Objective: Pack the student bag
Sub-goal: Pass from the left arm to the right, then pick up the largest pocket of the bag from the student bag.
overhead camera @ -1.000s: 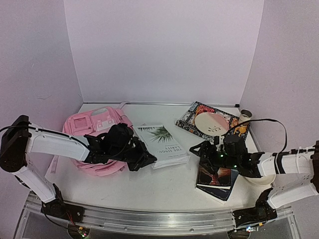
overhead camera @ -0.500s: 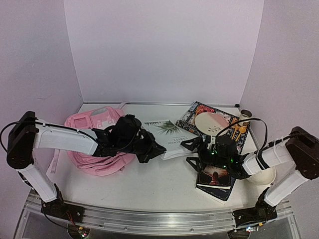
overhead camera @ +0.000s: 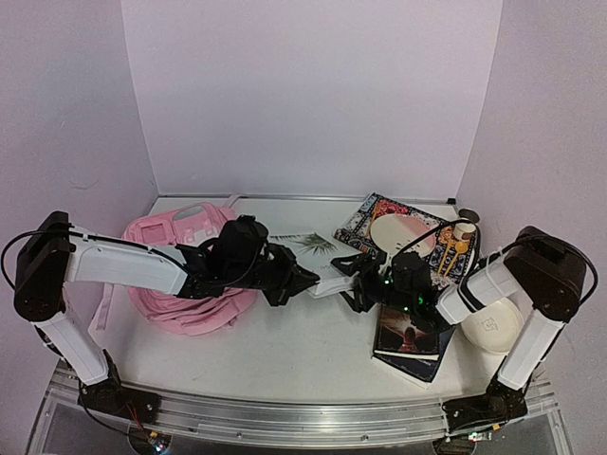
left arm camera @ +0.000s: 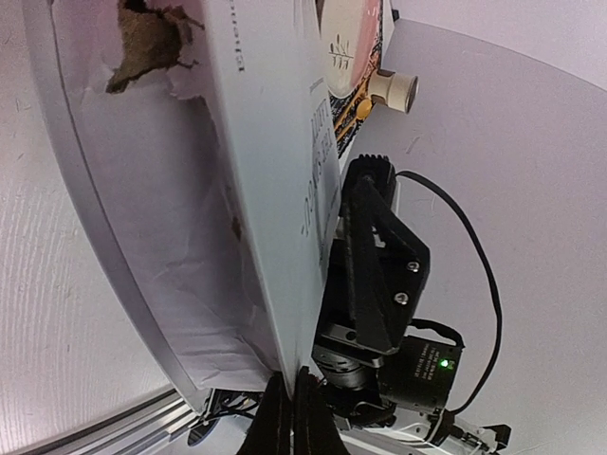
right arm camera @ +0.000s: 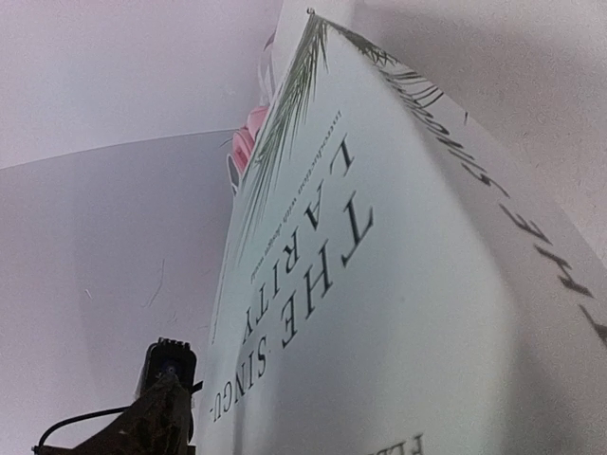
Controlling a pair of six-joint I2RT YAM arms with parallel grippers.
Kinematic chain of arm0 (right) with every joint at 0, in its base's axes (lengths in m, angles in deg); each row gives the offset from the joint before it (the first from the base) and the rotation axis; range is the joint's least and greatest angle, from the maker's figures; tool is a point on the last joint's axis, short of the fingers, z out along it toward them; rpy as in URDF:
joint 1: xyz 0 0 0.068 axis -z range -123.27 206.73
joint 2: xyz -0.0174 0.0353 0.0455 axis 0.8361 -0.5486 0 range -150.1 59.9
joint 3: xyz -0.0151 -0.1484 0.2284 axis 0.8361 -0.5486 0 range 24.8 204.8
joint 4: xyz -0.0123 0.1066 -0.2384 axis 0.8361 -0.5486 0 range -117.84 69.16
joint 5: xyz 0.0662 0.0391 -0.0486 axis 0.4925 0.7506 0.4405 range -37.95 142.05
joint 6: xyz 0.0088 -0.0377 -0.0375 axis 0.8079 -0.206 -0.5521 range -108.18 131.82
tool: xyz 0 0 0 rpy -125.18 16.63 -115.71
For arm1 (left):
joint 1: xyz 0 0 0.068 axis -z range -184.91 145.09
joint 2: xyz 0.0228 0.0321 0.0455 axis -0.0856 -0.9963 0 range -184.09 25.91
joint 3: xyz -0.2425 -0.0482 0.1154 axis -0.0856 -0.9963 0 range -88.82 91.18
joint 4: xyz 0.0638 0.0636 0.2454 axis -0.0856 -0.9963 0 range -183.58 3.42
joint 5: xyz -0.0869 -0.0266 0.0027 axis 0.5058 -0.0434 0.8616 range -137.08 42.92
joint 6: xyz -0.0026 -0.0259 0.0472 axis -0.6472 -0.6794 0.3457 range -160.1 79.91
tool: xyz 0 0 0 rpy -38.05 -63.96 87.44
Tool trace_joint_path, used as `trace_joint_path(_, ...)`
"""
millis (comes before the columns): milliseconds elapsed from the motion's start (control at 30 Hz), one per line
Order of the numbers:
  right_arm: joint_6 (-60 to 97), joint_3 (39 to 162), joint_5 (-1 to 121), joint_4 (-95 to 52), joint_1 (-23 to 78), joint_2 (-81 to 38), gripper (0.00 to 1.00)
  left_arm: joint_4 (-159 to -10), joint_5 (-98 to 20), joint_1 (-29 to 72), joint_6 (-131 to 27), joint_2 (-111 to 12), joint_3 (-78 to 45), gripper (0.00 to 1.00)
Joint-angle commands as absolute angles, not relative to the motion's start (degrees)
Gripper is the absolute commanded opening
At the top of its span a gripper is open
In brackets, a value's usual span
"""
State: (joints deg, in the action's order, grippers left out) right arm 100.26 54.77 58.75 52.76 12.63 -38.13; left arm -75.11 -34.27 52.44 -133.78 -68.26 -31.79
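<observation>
The student bag (overhead camera: pixel 166 237) slumps at the left of the frame, partly under the left arm. The white book (overhead camera: pixel 318 248) tilts at centre between both arms. The left gripper (overhead camera: pixel 309 278) is clenched tight at its near corner. The right gripper (overhead camera: pixel 347 282) meets the book's right edge; I can't tell its grip.

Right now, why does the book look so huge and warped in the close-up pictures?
Right wrist view: the book fills the frame, title slanting, near edge blurred; left wrist view: its cover glares white; top view: even light, pink bag sharp.
</observation>
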Motion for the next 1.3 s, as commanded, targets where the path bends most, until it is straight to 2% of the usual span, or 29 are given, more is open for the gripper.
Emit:
trace_joint_path(0, 101.30, 58.24, 56.13, 62.49, 11.91, -39.20, 0.75, -67.11, -33.50, 53.19, -134.70, -67.74, -29.49, 0.00)
trace_joint_path(200, 101.15, 59.47, 55.65, 66.33, 11.91, -40.50, 0.62, -66.13, -34.33, 53.19, -135.25, -65.82, -31.99, 0.00)
trace_joint_path(433, 102.56, 59.94, 56.87, 73.39, 11.91, -42.56, 0.41, -65.62, -35.68, 53.19, -135.24, -63.66, -36.04, 0.11)
trace_joint_path(567, 102.03, 59.54, 57.24, 74.35, 11.97, -42.04, 0.34, -65.67, -36.77, 53.19, -134.32, -62.26, -37.84, 0.16)
trace_joint_path(633, 101.62, 59.10, 57.22, 74.50, 12.00, -41.55, 0.33, -65.65, -36.74, 53.18, -134.42, -61.55, -38.92, 0.21)
trace_joint_path(733, 100.69, 58.36, 57.63, 74.52, 12.00, -40.78, 0.33, -65.67, -36.67, 52.81, -133.39, -59.91, -40.62, 0.36)
trace_joint_path(933, 99.67, 56.24, 57.61, 74.53, 11.98, -38.87, 0.33, -67.40, -34.45, 47.99, -125.24, -53.65, -44.77, 0.54)
trace_joint_path(1000, 99.27, 55.77, 57.87, 74.52, 12.00, -38.35, 0.33, -74.03, -33.68, 45.65, -120.26, -51.53, -44.60, 0.59)
trace_joint_path(1100, 99.04, 55.28, 58.13, 74.52, 12.00, -37.93, 0.33, -93.54, -38.61, 43.91, -108.07, -49.89, -37.78, 0.67)
trace_joint_path(1267, 98.82, 54.72, 58.43, 74.52, 12.00, -37.29, 0.34, -117.60, -48.87, 43.49, -93.21, -50.24, -28.80, 0.72)
